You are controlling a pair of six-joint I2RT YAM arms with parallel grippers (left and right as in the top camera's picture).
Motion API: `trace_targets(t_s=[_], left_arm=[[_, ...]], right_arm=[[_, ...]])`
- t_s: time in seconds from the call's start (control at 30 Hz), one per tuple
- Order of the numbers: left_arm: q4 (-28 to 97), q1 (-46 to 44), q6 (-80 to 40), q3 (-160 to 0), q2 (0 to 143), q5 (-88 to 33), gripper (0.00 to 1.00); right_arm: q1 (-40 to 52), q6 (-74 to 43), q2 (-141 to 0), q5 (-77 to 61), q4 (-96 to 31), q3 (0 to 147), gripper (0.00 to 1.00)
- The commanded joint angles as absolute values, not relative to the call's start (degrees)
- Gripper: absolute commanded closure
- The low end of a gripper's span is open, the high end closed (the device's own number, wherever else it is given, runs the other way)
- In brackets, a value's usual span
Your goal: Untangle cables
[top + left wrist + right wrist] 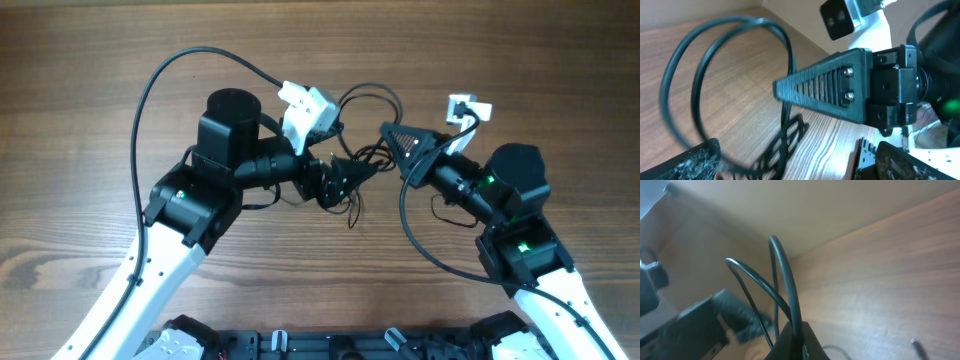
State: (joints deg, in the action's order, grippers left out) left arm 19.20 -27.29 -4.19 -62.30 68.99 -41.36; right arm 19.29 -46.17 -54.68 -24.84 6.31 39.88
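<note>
The cables [372, 152] hang bunched over the middle of the wooden counter [100, 60], between the two arms; from the knot, thin black loops arch away toward the far side of the counter, and one loose end trails toward the near edge. In the left wrist view the loops [788, 65] stand up off the wood as two curved strands, one inside the other; in the right wrist view three strands [790, 290] rise and fan out from a single pinched spot.

That spot sits in the right end effector [388, 130], which is clenched on the cables, its ribbed black fingers [820, 90] pressed flat together into one wedge. The left end effector [350, 178] is released; its fingers [695, 160] stand wide apart at the knot's left side, and a strand runs down between them without being clamped. The two end effectors point at each other, close but not touching.

Further out, a white block [305, 105] sits on the left wrist and another [468, 108] on the right; a thicker black cable [150, 90] arcs over the left arm.
</note>
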Motion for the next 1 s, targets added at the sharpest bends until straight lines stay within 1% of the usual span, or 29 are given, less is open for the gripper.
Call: trace_targets(t_s=[0.0,0.1,0.2,0.53,0.6,0.63,0.7,0.73,0.77,0.8,0.83,0.9,0.93,0.97], left_arm=[[18.6,-27.0,-10.1,-63.0,66.6,-39.6,0.00],[18.6,-25.9,-15.6,-63.0,65.9,-34.2,0.00],[18.3,-25.1,-18.5,-63.0,66.0,-33.4,0.00],[15.8,-26.9,-18.5,-63.0,66.5,-33.6,0.00],[15.6,-27.7,-18.5,-63.0,67.3,-33.6,0.02],[15.6,-28.1,-18.5,-63.0,67.7,-33.6,0.06],[15.6,-28.8,-18.5,-63.0,68.4,-33.6,0.22],[15.6,-29.2,-18.5,-63.0,68.9,-33.6,0.37],[15.5,-29.6,-18.5,-63.0,69.2,-33.6,0.49],[15.6,-30.0,-18.5,-63.0,69.7,-33.6,0.67],[15.6,-30.3,-18.5,-63.0,69.9,-33.6,0.76],[15.5,-30.5,-18.5,-63.0,70.0,-33.6,0.80],[15.4,-30.5,-18.5,-63.0,70.0,-33.6,0.87],[15.4,-30.5,-18.5,-63.0,70.0,-33.6,0.96]], right_arm=[[18.1,-45.1,-54.4,-19.3,8.3,40.1,0.96],[17.6,-45.2,-53.8,-22.3,10.7,40.1,0.96],[17.6,-45.1,-53.4,-24.7,12.9,40.1,0.96],[17.6,-45.1,-53.4,-37.9,14.5,40.1,0.96],[17.6,-45.0,-53.5,-39.3,14.5,40.1,0.96],[17.6,-45.0,-53.5,-39.6,14.5,40.1,0.96],[17.6,-45.0,-53.7,-39.9,14.6,40.1,0.96],[17.7,-45.0,-53.7,-40.1,14.5,40.1,0.96],[17.6,-45.0,-53.7,-40.4,14.5,40.1,0.96],[17.6,-44.9,-53.7,-41.1,14.6,40.1,0.96],[17.6,-44.9,-53.7,-41.3,14.5,40.1,0.96],[17.6,-44.5,-53.8,-41.3,14.5,40.1,0.96],[17.6,-43.4,-53.8,-41.3,14.5,40.1,0.96],[17.6,-42.5,-53.8,-41.1,14.1,40.1,0.96]])
